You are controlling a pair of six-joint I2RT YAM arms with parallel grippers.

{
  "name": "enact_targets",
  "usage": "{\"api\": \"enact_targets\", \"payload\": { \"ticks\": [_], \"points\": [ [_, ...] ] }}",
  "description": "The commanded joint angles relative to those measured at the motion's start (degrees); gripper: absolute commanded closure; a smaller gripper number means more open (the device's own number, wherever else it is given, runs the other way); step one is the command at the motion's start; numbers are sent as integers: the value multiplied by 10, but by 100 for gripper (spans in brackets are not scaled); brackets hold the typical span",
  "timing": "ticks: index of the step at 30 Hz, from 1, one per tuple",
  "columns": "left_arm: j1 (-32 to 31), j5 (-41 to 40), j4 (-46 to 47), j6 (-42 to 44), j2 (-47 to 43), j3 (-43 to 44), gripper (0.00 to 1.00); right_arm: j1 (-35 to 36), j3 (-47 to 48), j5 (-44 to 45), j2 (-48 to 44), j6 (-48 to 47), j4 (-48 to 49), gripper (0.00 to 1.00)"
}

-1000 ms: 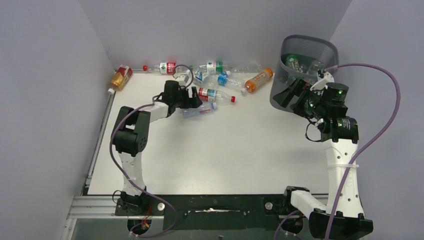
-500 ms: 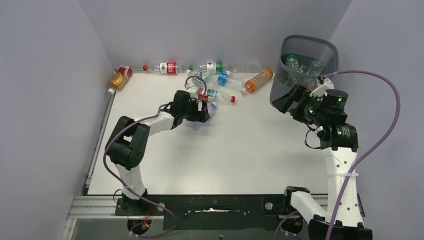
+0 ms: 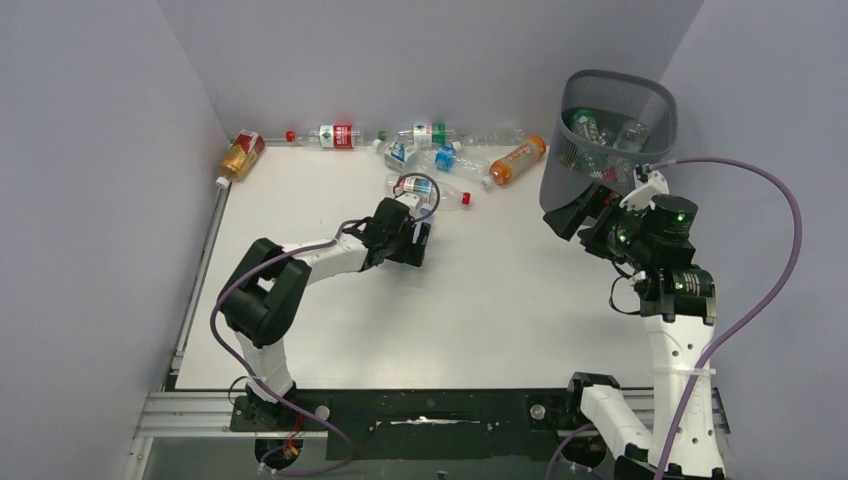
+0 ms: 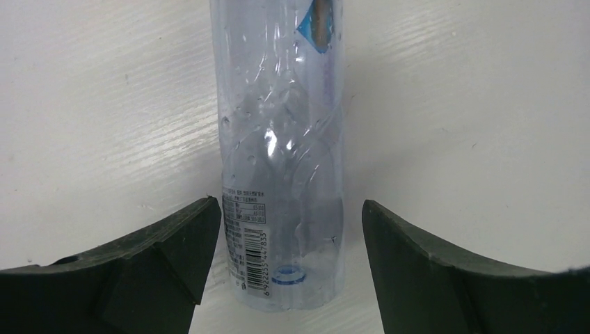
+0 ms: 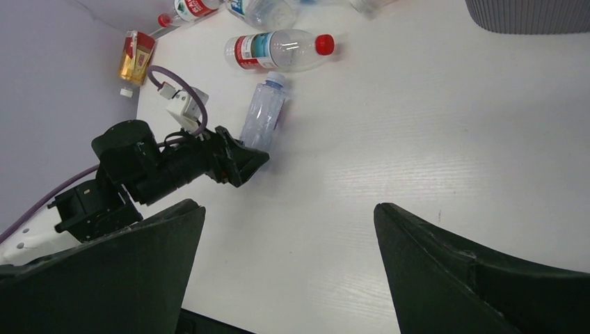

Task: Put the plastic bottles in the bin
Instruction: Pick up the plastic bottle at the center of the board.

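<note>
- White bench (image 3: 500,300), grey walls; bin (image 3: 618,73) at upper right of the overhead view.
- Left tool (image 4: 291,209) open, straddling a clear bottle (image 4: 278,139) lying at frame centre (no grip yet).
- Right tool (image 5: 286,207) wide open, empty.
- Risk: the thin bottle may squirt out if clamped at its base.

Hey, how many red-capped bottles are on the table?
2. The far bottle lies along the back edge, left of the pile; the nearer bottle, just beyond the left gripper. The pile may hide more.
</note>
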Motion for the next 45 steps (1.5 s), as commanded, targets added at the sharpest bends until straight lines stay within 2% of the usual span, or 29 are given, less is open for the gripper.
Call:
{"api": "enact_targets", "payload": {
  "ticks": [1, 9, 12, 16, 25, 35, 45],
  "points": [
    [-5, -49, -11, 9, -6, 21, 28, 3, -19, -21, -40, 2, -7, 1],
    [-6, -69, -17, 2, 16, 30, 50, 4, -90, -31, -121, 15, -41, 0],
    [-6, -71, -24, -5, 19, 33, 58, 5, -107, -35, -131, 16, -43, 0],
    [-13, -70, -34, -15, 4, 24, 65, 4, -115, -35, -126, 10, -39, 0],
    [-45, -61, -54, -46, -82, -28, 70, 5, -140, -44, -112, 10, -7, 0],
    [-80, -5, -65, -79, -177, -52, 70, 5, -166, -74, -90, 31, 42, 0],
    [-171, 14, -42, -134, -230, -55, 71, 9, -222, -140, -92, 93, 130, 2]
  ]
}}
